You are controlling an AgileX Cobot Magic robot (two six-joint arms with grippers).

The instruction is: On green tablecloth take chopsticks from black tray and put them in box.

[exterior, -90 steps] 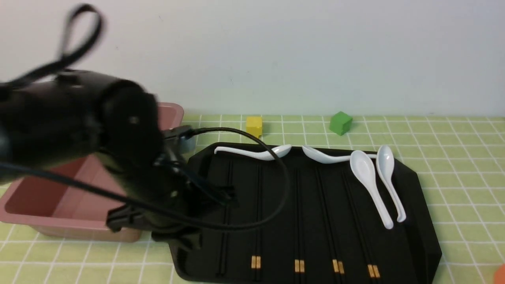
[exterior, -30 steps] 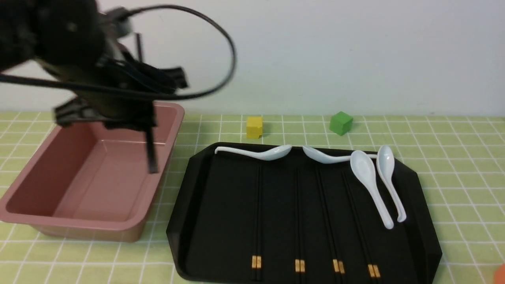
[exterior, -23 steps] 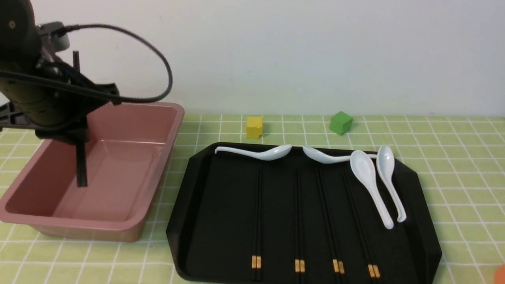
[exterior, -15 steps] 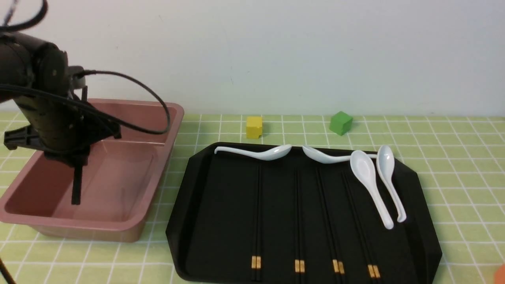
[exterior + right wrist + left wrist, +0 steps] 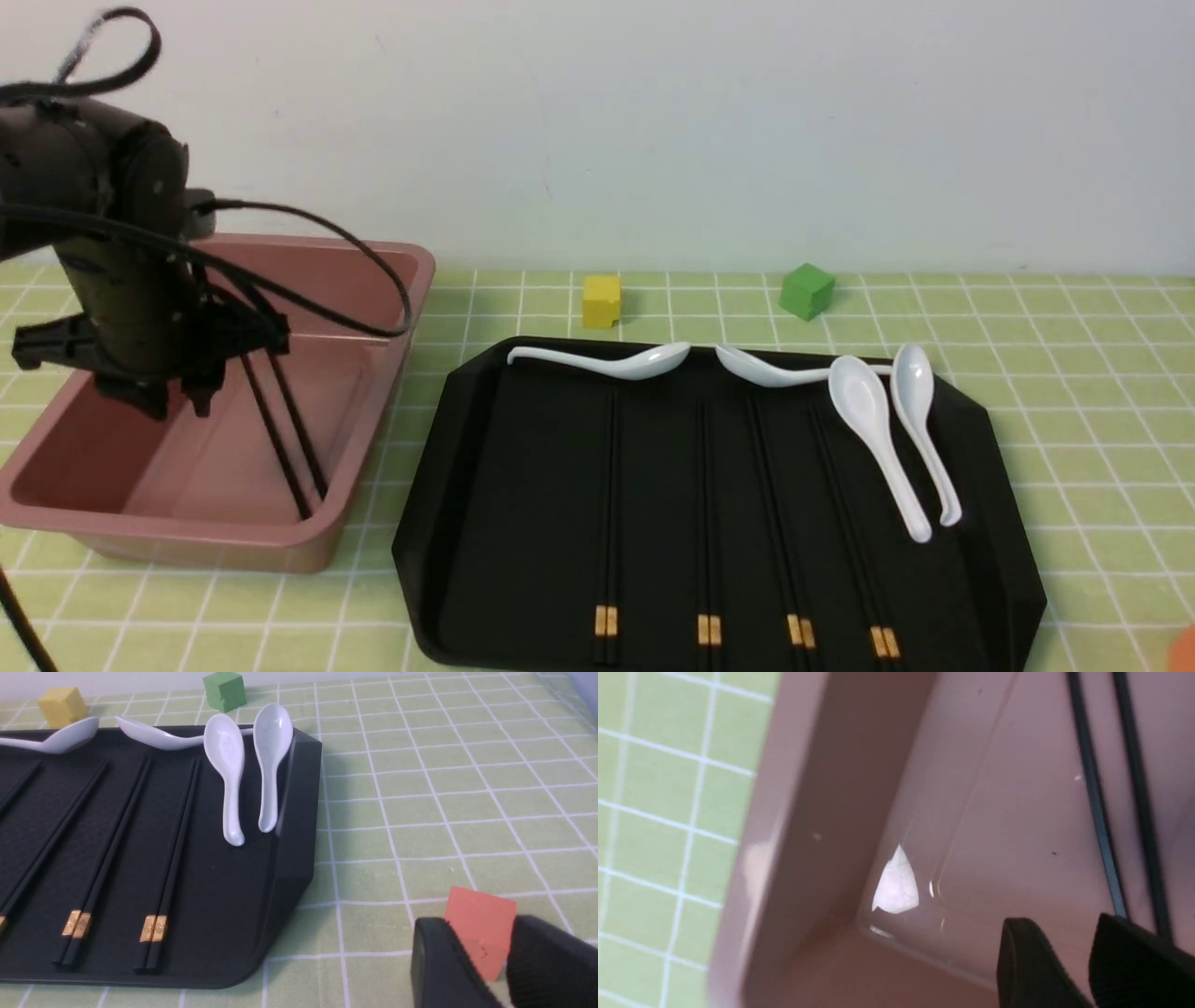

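We are logging the left end effector (image 5: 179, 409) hanging fingers apart over the box (image 5: 187, 539); chopsticks (image 5: 274, 435) are leaning steeply beside it; retracting is risking snagging them out.

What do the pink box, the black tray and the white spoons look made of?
Box: likely plastic with a smooth semi-gloss finish, going by its rolled rim and the bright glare on its inner wall. Black tray: probably moulded plastic, with a glossy rim and a finely textured floor. White spoons: glossy ceramic or melamine; cannot tell which.
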